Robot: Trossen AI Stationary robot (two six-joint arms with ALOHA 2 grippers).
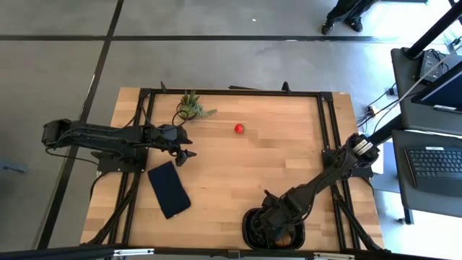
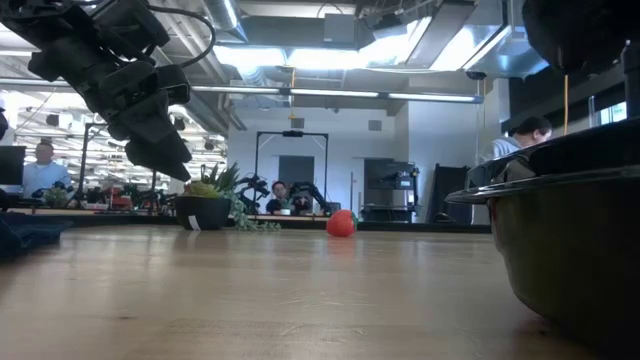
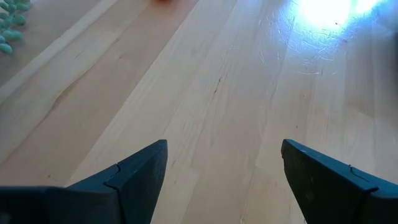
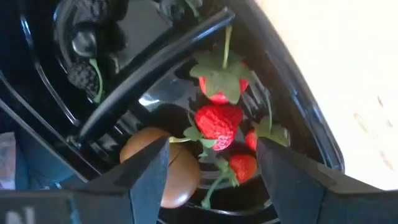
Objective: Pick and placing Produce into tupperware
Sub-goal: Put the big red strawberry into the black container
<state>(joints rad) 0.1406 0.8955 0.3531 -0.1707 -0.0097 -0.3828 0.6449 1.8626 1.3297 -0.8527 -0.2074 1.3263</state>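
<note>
The right gripper (image 4: 211, 180) is held directly over the black tray (image 1: 253, 220) at the near edge of the table, its fingers (image 4: 146, 171) spread apart with nothing between them. Just beyond them, several strawberries (image 4: 217, 124) and a brown kiwi (image 4: 165, 165) are seen lying together in one compartment. Dark berries (image 4: 81, 78) are seen in the neighbouring compartment, across a raised divider.

The left gripper (image 3: 224, 168) is held above bare wood near the table's left side, its fingers (image 3: 140, 168) parted and nothing gripped.

The wooden table (image 1: 274, 159) is framed by black rails. One more strawberry (image 1: 239, 128) is left on the table toward the far edge, well apart from the tray. A spiky green potted plant (image 1: 192, 107) is set at the far edge, and a dark flat slab (image 1: 169, 189) is laid near the left gripper. Beyond the table, people (image 2: 42, 165) are seated in a workshop under ceiling lights.
</note>
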